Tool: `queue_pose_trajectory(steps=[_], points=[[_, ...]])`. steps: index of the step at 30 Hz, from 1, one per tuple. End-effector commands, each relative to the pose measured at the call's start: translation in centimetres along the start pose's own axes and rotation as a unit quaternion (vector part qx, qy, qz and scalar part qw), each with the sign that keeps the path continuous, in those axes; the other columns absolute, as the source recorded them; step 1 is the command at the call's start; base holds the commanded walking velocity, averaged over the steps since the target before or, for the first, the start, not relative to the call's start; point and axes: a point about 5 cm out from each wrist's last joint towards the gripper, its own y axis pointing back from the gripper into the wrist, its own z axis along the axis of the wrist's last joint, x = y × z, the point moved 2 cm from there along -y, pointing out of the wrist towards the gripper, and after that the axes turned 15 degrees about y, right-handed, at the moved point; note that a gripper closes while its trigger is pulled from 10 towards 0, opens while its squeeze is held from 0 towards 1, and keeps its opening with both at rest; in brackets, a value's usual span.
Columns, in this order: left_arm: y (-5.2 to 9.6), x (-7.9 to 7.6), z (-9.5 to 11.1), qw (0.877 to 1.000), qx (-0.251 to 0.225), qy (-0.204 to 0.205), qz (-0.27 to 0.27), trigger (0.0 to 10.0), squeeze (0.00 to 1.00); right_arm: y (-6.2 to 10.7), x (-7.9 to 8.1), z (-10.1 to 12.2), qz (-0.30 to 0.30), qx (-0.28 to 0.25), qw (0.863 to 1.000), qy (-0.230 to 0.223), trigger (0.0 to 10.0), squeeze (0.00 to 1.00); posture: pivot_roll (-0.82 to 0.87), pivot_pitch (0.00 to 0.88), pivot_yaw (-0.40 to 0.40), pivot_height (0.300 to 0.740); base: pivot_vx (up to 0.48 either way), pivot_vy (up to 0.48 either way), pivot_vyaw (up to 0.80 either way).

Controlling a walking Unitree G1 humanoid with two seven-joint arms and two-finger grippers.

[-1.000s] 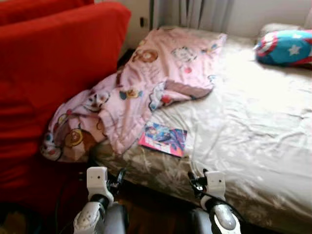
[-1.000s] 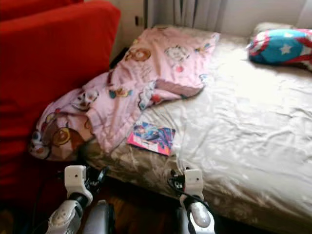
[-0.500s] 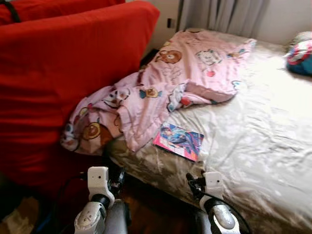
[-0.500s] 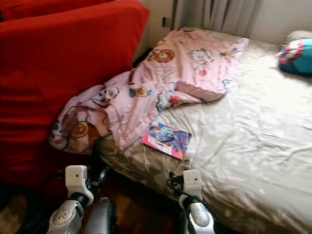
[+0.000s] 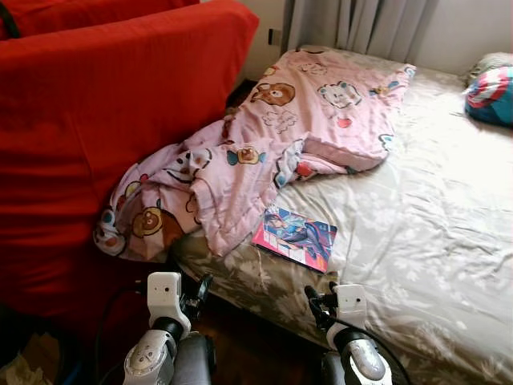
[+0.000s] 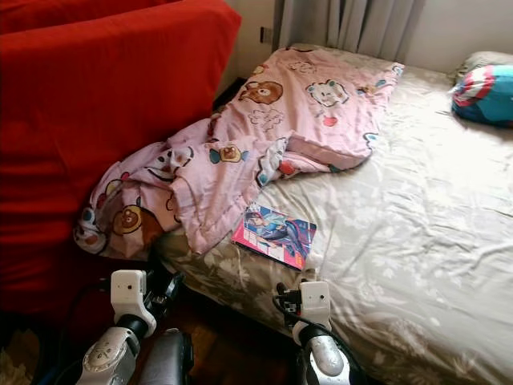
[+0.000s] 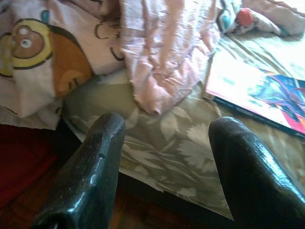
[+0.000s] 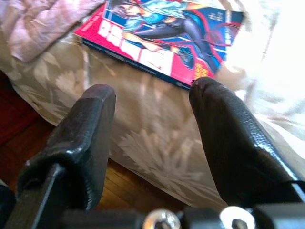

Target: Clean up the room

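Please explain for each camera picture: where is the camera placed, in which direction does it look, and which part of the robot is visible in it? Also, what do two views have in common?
Left eye and right eye views: on the head, looking forward and down at the bed, pink blanket and red sofa; both arms show at the bottom.
Left wrist view: on the left wrist, looking past the open left end effector at the bed edge and blanket.
Right wrist view: on the right wrist, looking past the open right end effector at the comic book.
Shared: both wrist views show the comic book.
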Motion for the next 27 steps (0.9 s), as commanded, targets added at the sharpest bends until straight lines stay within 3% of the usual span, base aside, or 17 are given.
queue_pose_trajectory(steps=[1, 27], points=[[-0.09, -0.06, 0.03, 1.0, 0.003, 0.003, -0.003, 10.0, 0.0, 0.18, -0.03, -0.28, -0.002, 0.003, 1.0, -0.001, 10.0, 0.0, 0.01, 0.101, -0.03, 0.615, 0.296, 0.0, 0.0], [-0.22, -0.14, 0.0, 1.0, 0.005, -0.001, -0.008, 10.0, 0.0, -0.14, -0.27, -0.03, -0.008, 0.007, 1.0, -0.002, 10.0, 0.0, 0.02, 0.121, -0.024, 0.615, 0.319, 0.0, 0.0]])
